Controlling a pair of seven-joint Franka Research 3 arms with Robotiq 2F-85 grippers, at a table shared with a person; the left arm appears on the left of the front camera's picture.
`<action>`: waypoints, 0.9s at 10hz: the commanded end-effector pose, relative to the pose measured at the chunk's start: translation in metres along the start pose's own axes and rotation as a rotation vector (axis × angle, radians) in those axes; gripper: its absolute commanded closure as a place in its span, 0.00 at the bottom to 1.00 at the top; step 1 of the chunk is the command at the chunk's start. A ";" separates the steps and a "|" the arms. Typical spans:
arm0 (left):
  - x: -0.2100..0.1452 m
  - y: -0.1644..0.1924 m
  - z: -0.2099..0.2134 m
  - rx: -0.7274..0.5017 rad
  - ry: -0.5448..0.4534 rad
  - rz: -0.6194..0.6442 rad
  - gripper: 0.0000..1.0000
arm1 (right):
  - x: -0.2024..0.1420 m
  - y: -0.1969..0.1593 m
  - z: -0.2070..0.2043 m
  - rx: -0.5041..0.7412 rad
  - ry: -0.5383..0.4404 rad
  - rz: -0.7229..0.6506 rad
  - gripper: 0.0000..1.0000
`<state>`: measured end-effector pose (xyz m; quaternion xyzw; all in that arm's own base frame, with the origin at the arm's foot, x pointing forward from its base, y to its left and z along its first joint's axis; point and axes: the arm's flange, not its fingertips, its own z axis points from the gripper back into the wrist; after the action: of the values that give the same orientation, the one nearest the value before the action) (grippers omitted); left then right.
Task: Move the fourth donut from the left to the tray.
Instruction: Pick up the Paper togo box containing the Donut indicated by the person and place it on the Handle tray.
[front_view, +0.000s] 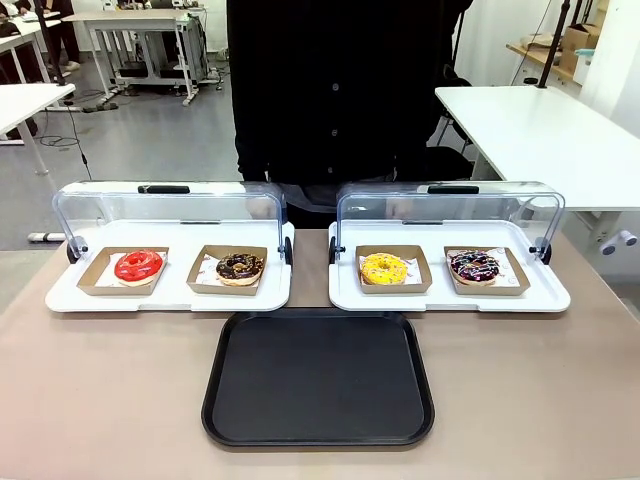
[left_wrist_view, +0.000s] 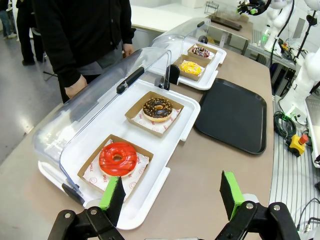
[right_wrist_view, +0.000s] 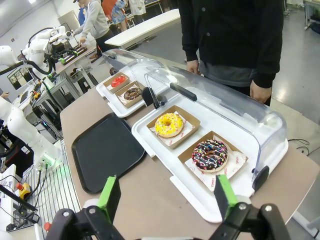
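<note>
— Beyond the black tray (front_view: 318, 378), off its far right corner: is that the one you want?
— Yes. The fourth donut (front_view: 474, 266) sits there, last in the row counting from my left. It has a dark chocolate glaze crossed with purple-pink and white drizzle. It lies in a shallow brown cardboard holder (front_view: 515, 285) lined with white paper, on a white display tray (front_view: 450, 298) just past the black tray's far edge.
— And your hands?
— Both idle. My right fingers (right_wrist_view: 224, 195) are spread wide with nothing between the green pads, above the tabletop (front_view: 100, 400) to the black tray's right. My left fingers (left_wrist_view: 111, 196) are spread and bare too, off to its left.
— So nothing is under way?
— I judge this the very start, with the reach not yet begun. The black tray is flat matt plastic with rounded corners and a raised rim, and it carries nothing.
— What does the next move need?
— The right arm, I'd say, since it is on that side. The clear domed lid (front_view: 450, 205) is tipped up behind the donut, so the way in is low, from the black tray's side. The glaze looks soft and sticky, so I'd pinch the stiff holder wall rather than the ring and keep it level. I'd also steer clear of the yellow donut (front_view: 385, 268) beside it, nearer the black tray's middle.
</note>
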<state>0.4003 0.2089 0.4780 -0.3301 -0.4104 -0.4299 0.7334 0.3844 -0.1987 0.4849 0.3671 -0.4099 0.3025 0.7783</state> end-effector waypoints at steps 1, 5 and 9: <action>0.001 0.000 0.000 -0.007 -0.017 -0.008 0.00 | 0.002 -0.002 -0.001 0.002 -0.030 0.027 0.00; 0.001 0.000 0.000 -0.007 -0.017 -0.008 0.00 | 0.002 -0.002 -0.001 0.002 -0.030 0.027 0.00; 0.001 0.000 0.000 -0.007 -0.017 -0.008 0.00 | 0.002 -0.002 -0.001 0.002 -0.030 0.027 0.00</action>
<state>0.4003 0.2089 0.4780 -0.3301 -0.4104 -0.4299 0.7334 0.3845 -0.1987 0.4848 0.3671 -0.4099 0.3026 0.7782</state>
